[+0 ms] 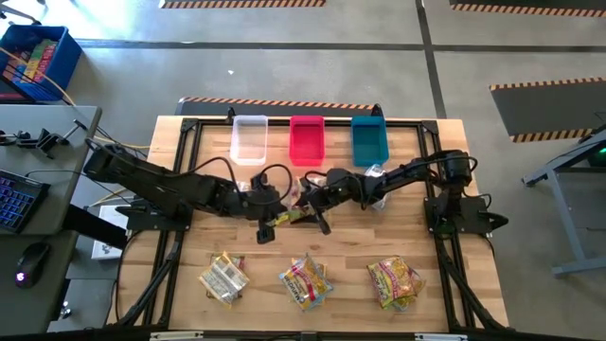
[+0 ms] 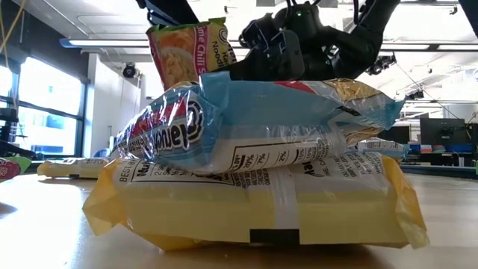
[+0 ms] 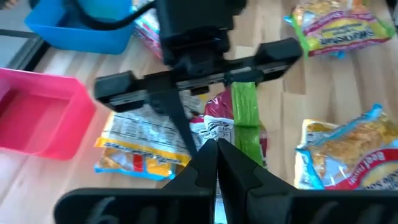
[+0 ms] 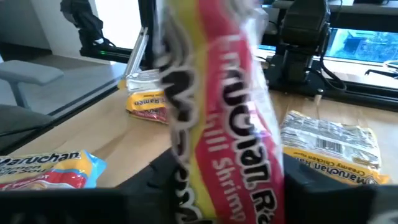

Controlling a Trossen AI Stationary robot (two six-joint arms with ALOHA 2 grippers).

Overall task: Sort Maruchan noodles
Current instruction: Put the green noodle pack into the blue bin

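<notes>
Here, both arms meet over the middle of the wooden worktop (image 1: pixel 189 256), where a reddish-pink and green Chili Shrimp packet (image 1: pixel 292 216) is held clear of the surface between them. The left gripper (image 1: pixel 269 220) has its fingers pressed fully together on one end of this packet; in the left wrist view the 2 dark fingers (image 3: pixel 208 163) converge to a point on the wrapper (image 3: pixel 239 118). The right gripper (image 1: pixel 317 213) faces it from the opposite side with its fingers set on either side of the same packet, which fills the right wrist view (image 4: pixel 217 106); whether these fingers already press on the wrapper cannot be told. Along the far edge of the worktop stand 3 bins in a row: a clear bin (image 1: pixel 250 138), a red bin (image 1: pixel 307 139) and a teal bin (image 1: pixel 369 139), with another packet (image 1: pixel 377 180) lying just in front of the teal one under the right arm. Near the front edge lie 3 separate piles of packets: a silvery-white pile (image 1: pixel 223 278) towards the left, a yellow-orange pile (image 1: pixel 305 281) at the centre, and a third pile (image 1: pixel 395 281) towards the right. In the low view the centre pile (image 2: pixel 254 164) fills the foreground, with the held packet (image 2: pixel 190 48) raised behind it.
</notes>
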